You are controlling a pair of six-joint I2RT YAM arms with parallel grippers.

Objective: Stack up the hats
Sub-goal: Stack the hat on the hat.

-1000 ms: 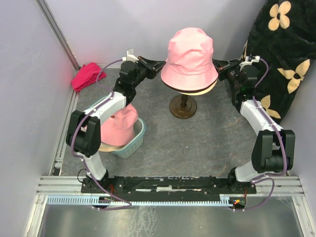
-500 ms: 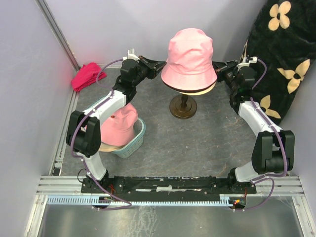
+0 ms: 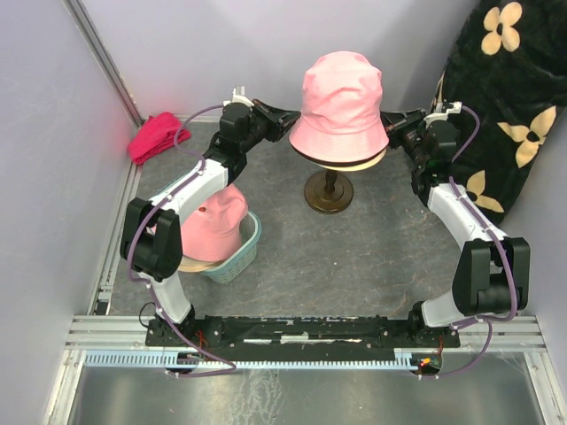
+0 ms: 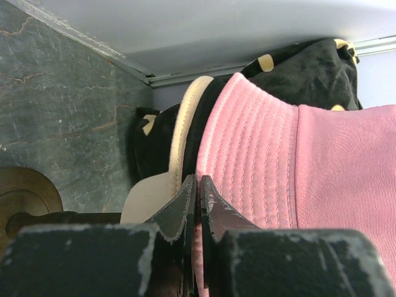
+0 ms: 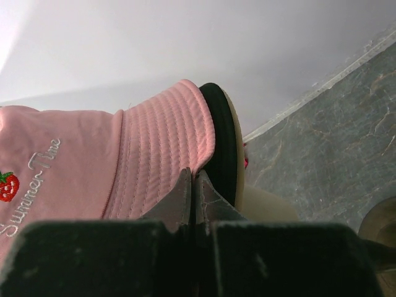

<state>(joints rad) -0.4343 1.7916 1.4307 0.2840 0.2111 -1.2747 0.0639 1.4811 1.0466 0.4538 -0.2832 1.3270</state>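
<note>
Robot lab cell, plain lilac walls (image 3: 44, 177), aluminium frame rails (image 3: 106, 329)

In the upper middle of the top view, the left gripper (image 3: 291, 115) is holding still, closed on the left brim edge of the pink hat (image 3: 341, 93). At upper right, the right gripper (image 3: 389, 118) is almost still, its forearm barely moving. The brim's right edge is drawing in a touch.

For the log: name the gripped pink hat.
The pink hat on the stand, brim pinched by left gripper and right gripper; the basket hat lies free.
</note>
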